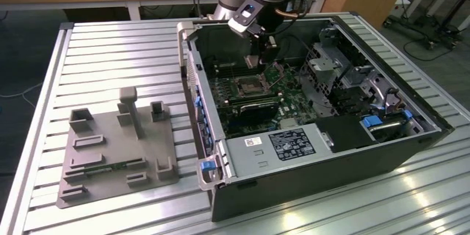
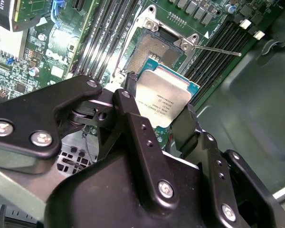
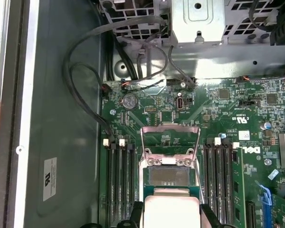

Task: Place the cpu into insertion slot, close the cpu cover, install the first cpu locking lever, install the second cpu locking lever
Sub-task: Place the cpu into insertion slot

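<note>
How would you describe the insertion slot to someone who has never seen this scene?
Look inside the open computer case, on the green motherboard. Between two banks of long black memory slots sits the insertion slot, square and silver-rimmed with a dark centre.

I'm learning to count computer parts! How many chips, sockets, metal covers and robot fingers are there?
cpu: 1
insertion slot: 1
cpu cover: 1
fingers, gripping the cpu: 2
Total: 5
</note>
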Tool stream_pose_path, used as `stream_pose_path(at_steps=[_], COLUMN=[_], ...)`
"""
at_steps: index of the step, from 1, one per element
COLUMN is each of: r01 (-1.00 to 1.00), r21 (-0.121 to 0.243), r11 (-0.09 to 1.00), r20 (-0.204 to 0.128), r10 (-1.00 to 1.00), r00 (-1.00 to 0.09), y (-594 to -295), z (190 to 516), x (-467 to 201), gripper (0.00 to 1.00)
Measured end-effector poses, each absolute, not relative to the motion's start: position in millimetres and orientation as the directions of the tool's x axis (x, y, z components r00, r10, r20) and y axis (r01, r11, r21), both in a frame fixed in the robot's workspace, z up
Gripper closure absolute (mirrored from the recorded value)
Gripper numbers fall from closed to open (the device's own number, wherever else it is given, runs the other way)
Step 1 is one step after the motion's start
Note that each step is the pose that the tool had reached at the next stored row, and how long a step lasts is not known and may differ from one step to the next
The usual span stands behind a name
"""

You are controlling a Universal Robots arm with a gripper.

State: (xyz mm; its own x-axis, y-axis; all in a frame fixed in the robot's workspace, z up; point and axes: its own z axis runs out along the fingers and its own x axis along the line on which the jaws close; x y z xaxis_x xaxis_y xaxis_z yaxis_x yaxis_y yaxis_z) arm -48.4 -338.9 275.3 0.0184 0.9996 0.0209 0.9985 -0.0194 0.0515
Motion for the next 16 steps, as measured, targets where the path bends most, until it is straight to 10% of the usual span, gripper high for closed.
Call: stream_pose_path(at_steps=[16], r01=[0.998], r21=[0.051], r11=[-0.019], r20=[0.021], r10=[1.0], r00=[0.018], y=[-338.9], z=[271.0], x=[-48.4], gripper=[0.46])
